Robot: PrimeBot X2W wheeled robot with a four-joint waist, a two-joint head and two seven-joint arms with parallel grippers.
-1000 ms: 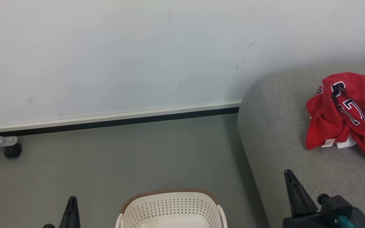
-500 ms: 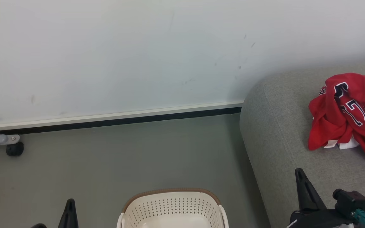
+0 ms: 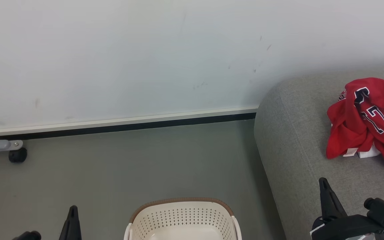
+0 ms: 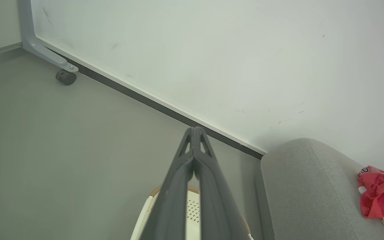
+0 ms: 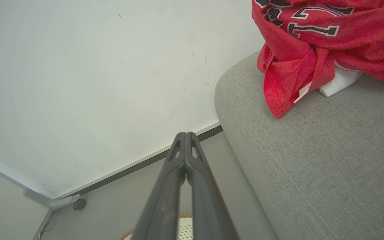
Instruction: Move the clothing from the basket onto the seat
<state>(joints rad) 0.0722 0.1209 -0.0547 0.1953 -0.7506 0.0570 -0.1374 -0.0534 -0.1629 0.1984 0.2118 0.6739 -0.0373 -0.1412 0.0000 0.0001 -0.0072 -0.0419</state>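
Clothing (image 3: 365,123), a red bundle with black-and-white numerals and a scrap of white trim, lies heaped on the sofa (image 3: 298,143), well back from its rounded end. The basket (image 3: 182,216) stands on the floor (image 3: 145,166) just beside that end. The part of its inside that shows looks bare, but its near half is cut off, so I cannot tell whether anything is left in it.

The left gripper (image 3: 73,210) and the right gripper (image 3: 322,182) both have their fingers pressed together and hold nothing. The step in hand looks like a check of the basket. It is best to look down into it before reaching, and to spread the fingers only once above its rim.

The right gripper hangs over the sofa's edge, so it should lift clear of the sofa on any swing toward the basket. A castor (image 3: 17,155) sits by the wall (image 3: 145,60), well apart and no hindrance.
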